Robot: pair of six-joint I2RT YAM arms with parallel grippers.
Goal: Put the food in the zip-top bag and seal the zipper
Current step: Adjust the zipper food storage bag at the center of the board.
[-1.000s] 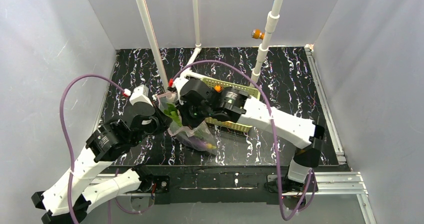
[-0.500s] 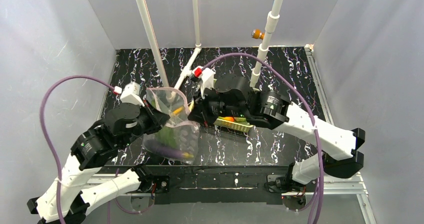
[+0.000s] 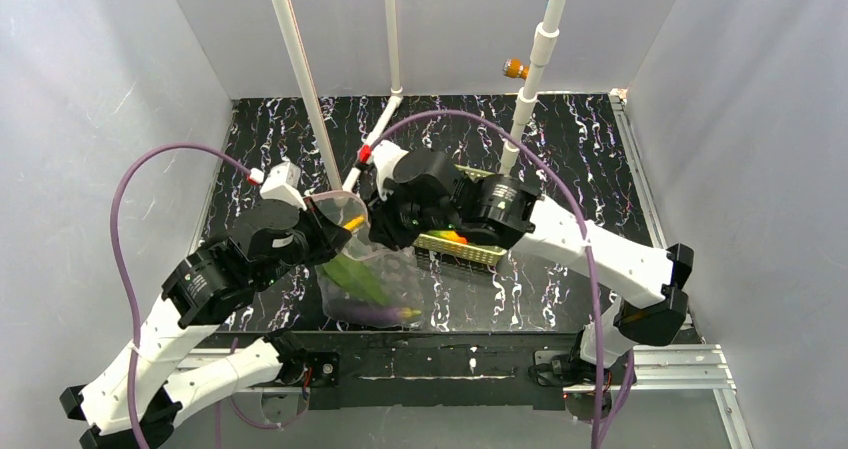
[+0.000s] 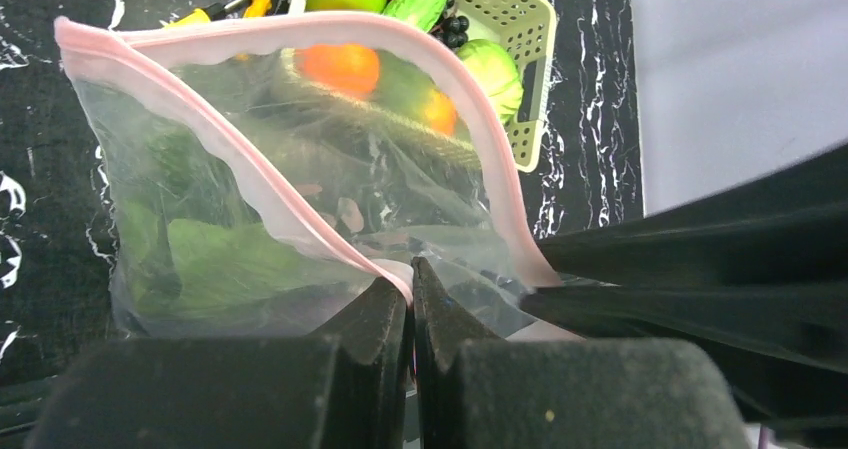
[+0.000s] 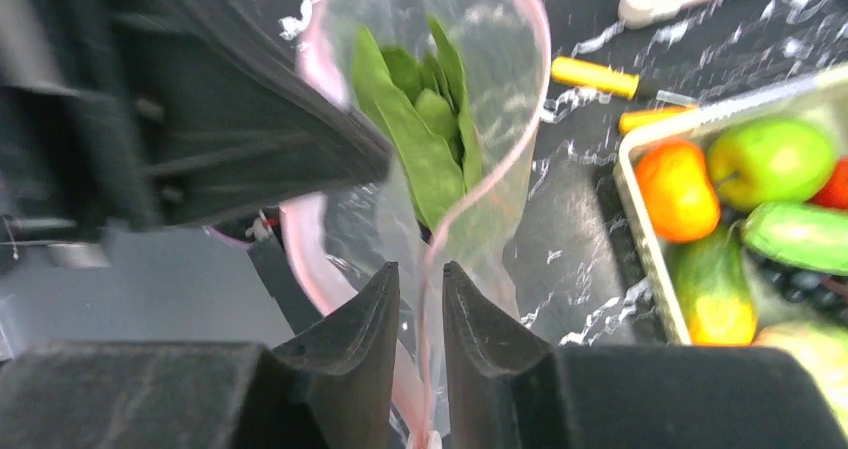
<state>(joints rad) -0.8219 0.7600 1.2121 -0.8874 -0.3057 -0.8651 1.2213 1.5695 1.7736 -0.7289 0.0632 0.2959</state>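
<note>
1. Between the two arms, over the near part of the table (image 3: pixel 600 149), the zip-top bag (image 3: pixel 385 269) hangs with its mouth open.
2. Jaws of the left gripper (image 4: pixel 410 274) are pinched almost together on the pink zipper (image 4: pixel 235 149) at one rim.
3. Jaws of the right gripper (image 5: pixel 420 274) are narrow, with the opposite rim strip running through the gap.
4. Inside the bag, the green leaves (image 5: pixel 420 139) stand just beyond the right fingertips, and the eggplant (image 3: pixel 378 313) lies at the bottom.
5. Outside the bag, the cabbage (image 4: pixel 492 69) sits in the basket (image 4: pixel 535 29) just beside it.
</note>
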